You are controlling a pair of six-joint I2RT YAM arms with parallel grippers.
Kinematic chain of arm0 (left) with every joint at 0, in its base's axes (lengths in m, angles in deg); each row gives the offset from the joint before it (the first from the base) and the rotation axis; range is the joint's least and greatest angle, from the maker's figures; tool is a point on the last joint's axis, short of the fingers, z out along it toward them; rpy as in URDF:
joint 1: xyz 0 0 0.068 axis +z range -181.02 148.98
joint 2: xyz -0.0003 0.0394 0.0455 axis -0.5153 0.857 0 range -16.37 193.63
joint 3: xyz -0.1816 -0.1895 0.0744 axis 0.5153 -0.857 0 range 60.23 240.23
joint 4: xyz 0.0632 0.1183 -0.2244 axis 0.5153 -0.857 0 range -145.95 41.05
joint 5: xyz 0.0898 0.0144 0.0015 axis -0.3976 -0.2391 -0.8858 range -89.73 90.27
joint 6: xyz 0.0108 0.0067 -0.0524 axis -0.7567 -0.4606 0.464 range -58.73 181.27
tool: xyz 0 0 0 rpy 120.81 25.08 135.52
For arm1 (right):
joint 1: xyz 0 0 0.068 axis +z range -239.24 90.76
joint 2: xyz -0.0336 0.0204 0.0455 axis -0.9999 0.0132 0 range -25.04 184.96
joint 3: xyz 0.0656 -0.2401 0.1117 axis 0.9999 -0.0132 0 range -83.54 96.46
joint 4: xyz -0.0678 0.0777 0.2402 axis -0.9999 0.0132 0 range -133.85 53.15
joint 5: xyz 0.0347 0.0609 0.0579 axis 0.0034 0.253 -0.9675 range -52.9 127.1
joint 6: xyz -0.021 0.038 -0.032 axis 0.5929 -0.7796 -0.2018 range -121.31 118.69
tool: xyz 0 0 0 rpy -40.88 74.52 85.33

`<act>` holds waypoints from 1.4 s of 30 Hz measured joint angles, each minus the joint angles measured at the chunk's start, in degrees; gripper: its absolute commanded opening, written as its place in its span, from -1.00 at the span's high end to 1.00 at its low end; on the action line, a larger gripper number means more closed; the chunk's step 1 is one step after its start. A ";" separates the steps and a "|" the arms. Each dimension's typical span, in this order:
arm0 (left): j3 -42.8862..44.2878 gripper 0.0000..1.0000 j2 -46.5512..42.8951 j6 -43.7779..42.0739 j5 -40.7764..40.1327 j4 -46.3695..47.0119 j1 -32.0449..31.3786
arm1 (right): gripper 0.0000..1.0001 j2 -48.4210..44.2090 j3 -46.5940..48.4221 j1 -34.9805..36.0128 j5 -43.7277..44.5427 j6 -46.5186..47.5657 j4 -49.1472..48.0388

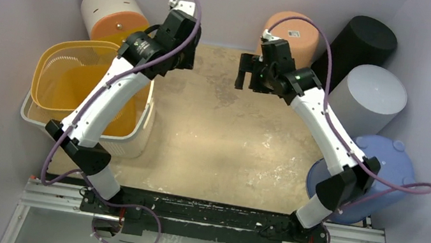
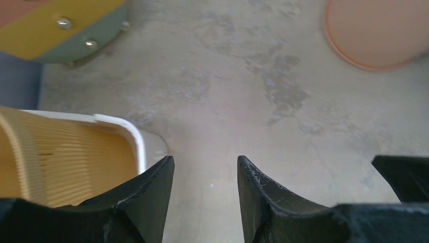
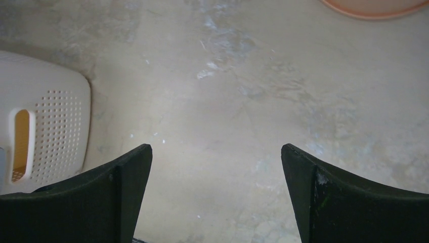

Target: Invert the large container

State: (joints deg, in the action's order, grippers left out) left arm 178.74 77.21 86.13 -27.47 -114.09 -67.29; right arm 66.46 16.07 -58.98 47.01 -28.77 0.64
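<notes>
The large container is a white perforated basket at the table's left, upright, with a yellow ribbed tub nested in it. My left arm reaches over it. My left gripper hangs open above bare table just past the basket's far right corner, holding nothing. In the left wrist view the gripper sits beside the white rim and yellow tub. My right gripper is open wide over mid-table, empty. In the right wrist view that gripper faces the basket's handled side, well apart from it.
A white-and-orange cylinder stands at the back left and a peach container at the back centre. Black and grey cylinders line the right. A blue bucket lies by my right arm's base.
</notes>
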 measured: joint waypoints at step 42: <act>-18.71 -0.23 -13.27 2.69 -7.67 1.95 20.11 | -1.00 2.16 -4.15 0.42 -10.99 10.25 -6.14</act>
State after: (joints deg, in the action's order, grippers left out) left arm 160.04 63.95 88.82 -35.14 -112.15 -47.18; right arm 68.63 11.92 -58.56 36.02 -18.52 -5.50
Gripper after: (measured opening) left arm 0.604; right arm 0.998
